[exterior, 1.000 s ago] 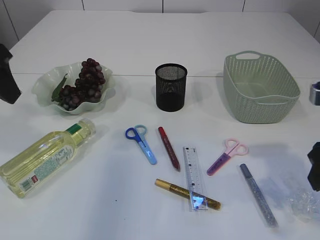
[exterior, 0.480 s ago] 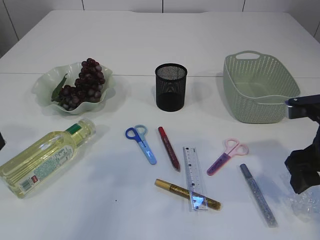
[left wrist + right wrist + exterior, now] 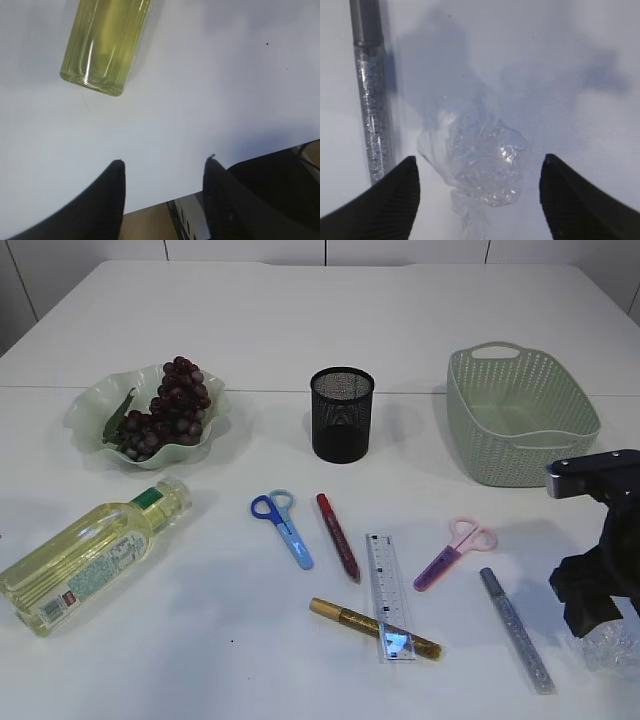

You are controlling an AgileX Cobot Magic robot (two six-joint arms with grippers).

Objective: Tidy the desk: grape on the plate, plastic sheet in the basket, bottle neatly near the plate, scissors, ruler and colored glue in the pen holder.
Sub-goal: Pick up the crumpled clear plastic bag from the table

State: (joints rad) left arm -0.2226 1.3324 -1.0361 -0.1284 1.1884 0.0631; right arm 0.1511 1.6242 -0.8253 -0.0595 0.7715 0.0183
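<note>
- Left end effector: fingers spread, holding nothing, poised above the bare bench just short of the bottle's base; out of the exterior view.
- Bottle: lying on its side at the bench's left, cap toward the plate; judged not yet set neatly.
- Plate: the grape bunch rests in it, so this step looks done.
- Blue scissors, red glue, gold glue, ruler: flat on the bench, the ruler crossing the gold glue.
- Pen holder: upright; no tool shows above its rim.
- Pink scissors, silver glue: flat on the bench.
- Basket: its visible interior shows nothing inside.
- Right end effector: fingers wide apart, gripping nothing, straddling the plastic sheet beside the silver glue.
- Progress: judged early; one item placed, sheet pickup apparently in hand.
</note>
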